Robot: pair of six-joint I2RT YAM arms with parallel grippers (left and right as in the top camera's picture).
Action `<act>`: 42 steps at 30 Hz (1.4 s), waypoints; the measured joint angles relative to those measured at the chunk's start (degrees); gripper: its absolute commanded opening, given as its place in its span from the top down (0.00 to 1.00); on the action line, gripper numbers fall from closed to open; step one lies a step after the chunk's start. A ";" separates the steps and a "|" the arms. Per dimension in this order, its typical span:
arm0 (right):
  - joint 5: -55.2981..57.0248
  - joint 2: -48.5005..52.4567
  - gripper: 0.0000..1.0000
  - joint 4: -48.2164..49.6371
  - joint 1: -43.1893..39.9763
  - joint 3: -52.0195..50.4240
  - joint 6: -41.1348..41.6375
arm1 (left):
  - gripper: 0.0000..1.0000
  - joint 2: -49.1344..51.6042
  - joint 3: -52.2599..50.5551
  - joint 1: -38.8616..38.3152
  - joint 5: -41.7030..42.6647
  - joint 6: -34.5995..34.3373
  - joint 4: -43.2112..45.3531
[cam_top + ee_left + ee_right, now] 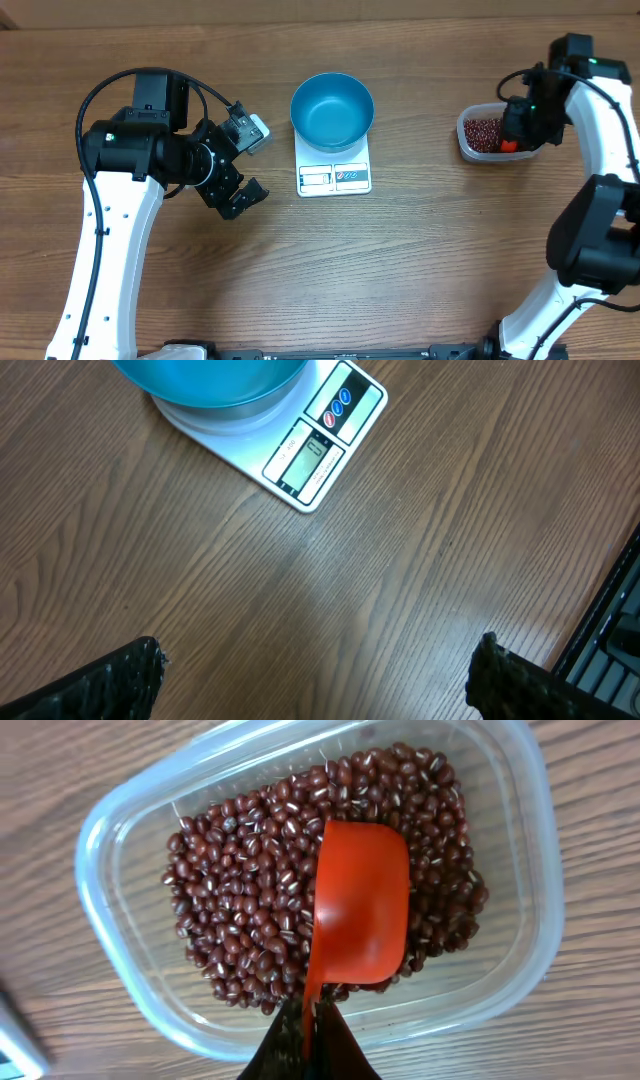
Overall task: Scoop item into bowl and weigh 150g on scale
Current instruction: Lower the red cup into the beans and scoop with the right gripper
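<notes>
Two arms, left gripper point(318, 660) spread over table point(450, 510), right gripper point(312, 1045) clamping scoop point(360, 900) (within tub point(120, 850) walls).

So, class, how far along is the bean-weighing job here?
Done: the blue bowl sits on the kitchen scale. In hand: the right gripper is shut on the red scoop, held over the beans in the clear tub. To do: the bowl looks empty, so all scooping and weighing remain. The left gripper hangs open, idle.

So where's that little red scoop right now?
The red scoop sits over the beans in the clear tub, far right in the overhead view, right of the scale, its handle pinched by the right tool.
</notes>
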 measured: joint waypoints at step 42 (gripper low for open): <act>-23.96 4.90 0.96 -3.13 -8.28 -0.17 -4.07 | 0.01 0.00 0.00 0.00 -0.02 0.00 0.00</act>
